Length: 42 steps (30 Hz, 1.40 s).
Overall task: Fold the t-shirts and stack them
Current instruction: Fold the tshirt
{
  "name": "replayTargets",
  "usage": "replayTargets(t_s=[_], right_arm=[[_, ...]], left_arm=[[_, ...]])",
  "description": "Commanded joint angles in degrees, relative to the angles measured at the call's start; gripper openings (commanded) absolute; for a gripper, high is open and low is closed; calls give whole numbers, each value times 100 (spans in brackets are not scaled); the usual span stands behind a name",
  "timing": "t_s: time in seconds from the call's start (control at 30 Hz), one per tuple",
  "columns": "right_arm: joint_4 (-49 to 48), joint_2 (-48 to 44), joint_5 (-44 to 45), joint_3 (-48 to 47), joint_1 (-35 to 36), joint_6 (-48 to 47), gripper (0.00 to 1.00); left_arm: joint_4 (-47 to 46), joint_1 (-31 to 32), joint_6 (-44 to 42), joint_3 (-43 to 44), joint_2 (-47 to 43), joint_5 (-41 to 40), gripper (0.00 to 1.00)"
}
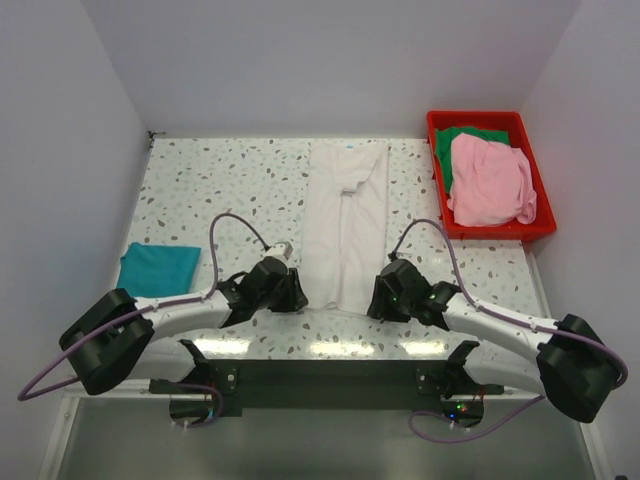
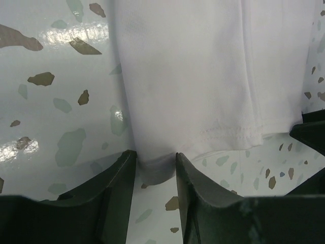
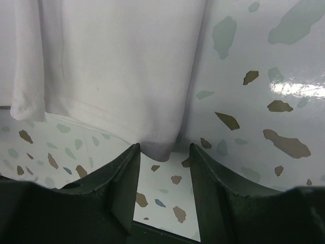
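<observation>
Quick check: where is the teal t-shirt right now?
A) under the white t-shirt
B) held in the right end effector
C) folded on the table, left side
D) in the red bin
C: the teal t-shirt lies folded flat on the table near its left edge; the red bin shows only the pink t-shirt and the green t-shirt.

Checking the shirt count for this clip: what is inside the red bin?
A crumpled pink t-shirt fills most of the red bin, lying over a green t-shirt that shows along the back and the left. Anything beneath them is covered.
</observation>
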<state>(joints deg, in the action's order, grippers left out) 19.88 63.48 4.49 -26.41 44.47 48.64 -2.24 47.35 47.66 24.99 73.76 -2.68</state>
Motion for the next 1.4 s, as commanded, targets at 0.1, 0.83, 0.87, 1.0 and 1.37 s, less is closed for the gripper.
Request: replayTargets(t_s=[0.1, 0.83, 0.87, 1.0, 1.37], right_arm=[[-195, -64, 139, 189, 44, 154, 25], [1825, -2709, 262, 367, 176, 181, 0], [1896, -2727, 367, 200, 168, 111, 0], [2108, -2193, 1044, -1081, 176, -564, 0], [404, 1005, 1371, -2930, -657, -1761, 0]], left_arm=[[215, 151, 41, -38, 253, -145, 28], [1549, 1514, 1281, -189, -819, -839, 0], [1690, 1505, 1246, 134, -845, -970, 0], [2078, 1242, 729, 1015, -583, -1385, 0], [1394, -516, -362, 2923, 945, -1059, 0]])
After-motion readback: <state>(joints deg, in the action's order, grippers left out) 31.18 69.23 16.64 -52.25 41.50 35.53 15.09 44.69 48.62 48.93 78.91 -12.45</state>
